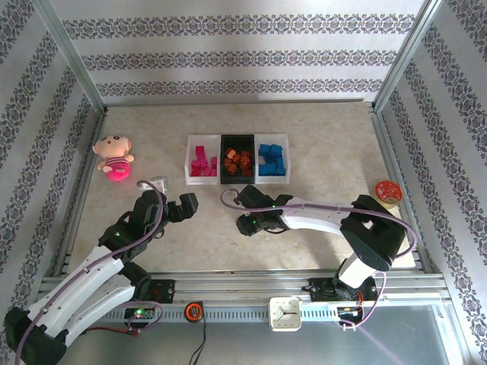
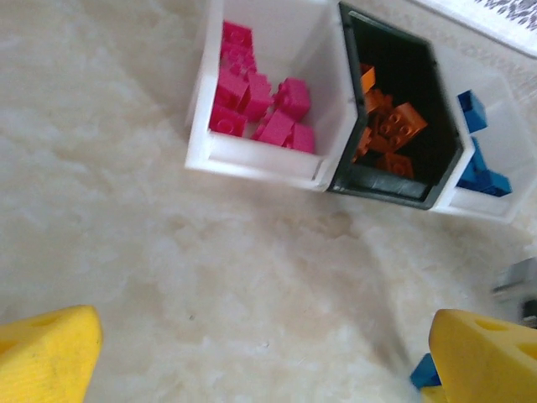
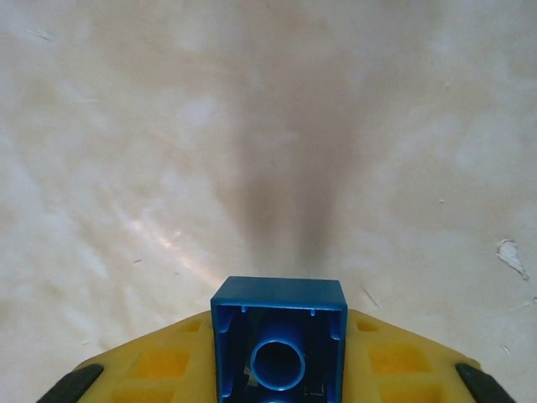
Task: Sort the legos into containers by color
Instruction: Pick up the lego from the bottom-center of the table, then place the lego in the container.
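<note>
Two yellow fingers [image 2: 46, 353] of the left gripper [image 1: 185, 205] stand wide apart at the bottom corners of the left wrist view, with bare table [image 2: 210, 277] between them and nothing clamped. The left arm [image 1: 99, 266] rises from its base at the near left edge, bends at the elbow, and points the claw forward and to the right, toward the row of bins.

Beyond it, the left white bin [image 2: 252, 164] holds the magenta bricks [image 2: 252, 101]. The black bin [image 2: 377, 180] touches it on the right and holds the orange bricks [image 2: 394, 126]. The right white bin [image 2: 478, 206], next along, holds the blue bricks [image 2: 482, 172].

The right gripper [image 1: 245, 224] sits low over the table, just in front of the black bin. Its jaws are closed on a single blue brick [image 3: 278, 336], whose hollow underside with the round tube faces the wrist camera. Below the brick is bare table. The right arm [image 1: 319, 217] comes up from its base at the near right edge, folds at a high elbow, and stretches its forearm leftward across the table.
</note>
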Robot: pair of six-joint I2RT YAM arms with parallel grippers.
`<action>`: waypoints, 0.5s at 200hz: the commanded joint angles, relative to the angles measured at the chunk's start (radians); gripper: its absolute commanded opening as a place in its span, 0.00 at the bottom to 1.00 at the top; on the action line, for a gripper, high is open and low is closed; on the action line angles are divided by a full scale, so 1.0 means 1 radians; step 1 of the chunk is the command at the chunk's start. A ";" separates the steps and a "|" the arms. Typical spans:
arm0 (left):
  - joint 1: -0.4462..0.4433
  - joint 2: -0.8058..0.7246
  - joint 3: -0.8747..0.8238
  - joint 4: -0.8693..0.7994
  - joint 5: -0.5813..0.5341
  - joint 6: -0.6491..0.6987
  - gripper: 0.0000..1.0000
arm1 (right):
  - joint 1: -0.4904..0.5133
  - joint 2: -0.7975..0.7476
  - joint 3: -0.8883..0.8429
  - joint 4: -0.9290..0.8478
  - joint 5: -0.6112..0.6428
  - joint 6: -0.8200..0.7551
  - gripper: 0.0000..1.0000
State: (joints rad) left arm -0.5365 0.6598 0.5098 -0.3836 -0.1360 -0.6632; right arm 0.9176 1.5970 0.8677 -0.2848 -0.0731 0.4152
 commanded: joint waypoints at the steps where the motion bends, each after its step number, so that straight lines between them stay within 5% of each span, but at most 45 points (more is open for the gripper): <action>1: -0.002 -0.043 -0.048 -0.034 -0.008 -0.047 1.00 | -0.031 -0.098 0.057 -0.026 -0.044 -0.010 0.19; 55: -0.002 -0.069 -0.129 -0.024 0.022 -0.090 1.00 | -0.280 -0.201 0.144 0.001 -0.032 0.017 0.18; 100: -0.003 -0.069 -0.168 -0.006 0.046 -0.119 1.00 | -0.453 -0.044 0.272 0.001 0.047 0.040 0.18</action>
State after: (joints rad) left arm -0.5365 0.6003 0.3618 -0.3931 -0.1085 -0.7460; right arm 0.5114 1.4590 1.0702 -0.2794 -0.0742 0.4358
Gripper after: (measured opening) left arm 0.997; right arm 0.268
